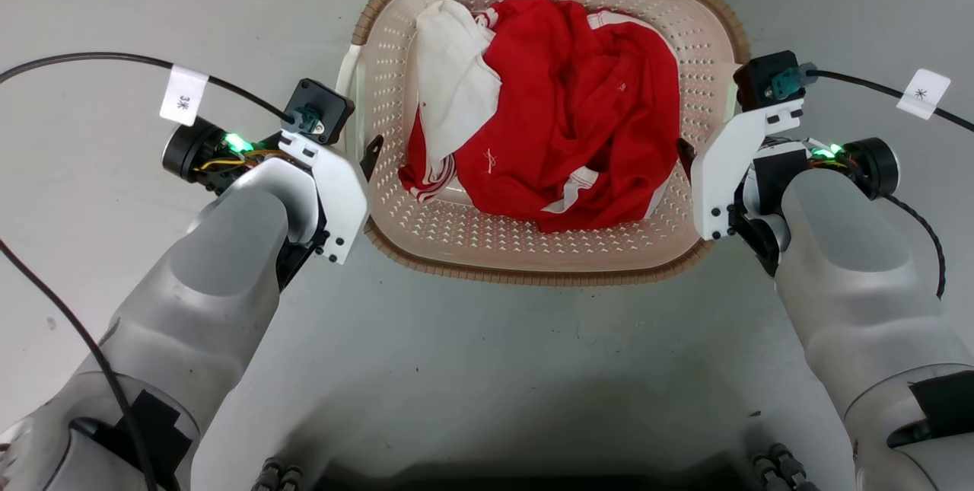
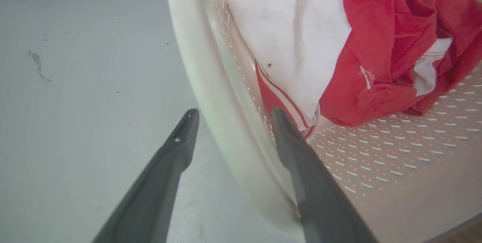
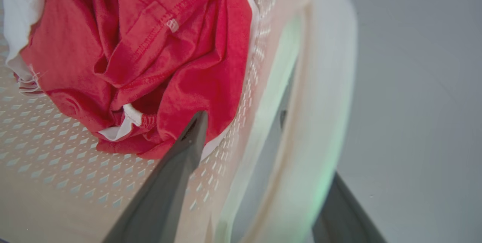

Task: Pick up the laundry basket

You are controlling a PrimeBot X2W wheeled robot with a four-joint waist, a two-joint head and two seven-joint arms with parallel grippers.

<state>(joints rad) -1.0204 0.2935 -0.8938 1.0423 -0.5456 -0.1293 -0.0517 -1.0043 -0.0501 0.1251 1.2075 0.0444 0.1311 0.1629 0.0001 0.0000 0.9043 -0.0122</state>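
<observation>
Cream basket (image 1: 533, 276) lies crosswise. Left gripper (image 2: 234, 113) straddles one short end, right gripper (image 3: 267, 149) the other; both spread open, equally near.

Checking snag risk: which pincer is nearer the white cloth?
Left. The left pincer straddles the basket rim close beside the white cloth; the right pincer straddles the opposite rim, with red cloth between.

Open floor (image 1: 487, 369) around laundry basket (image 1: 548, 275)
</observation>
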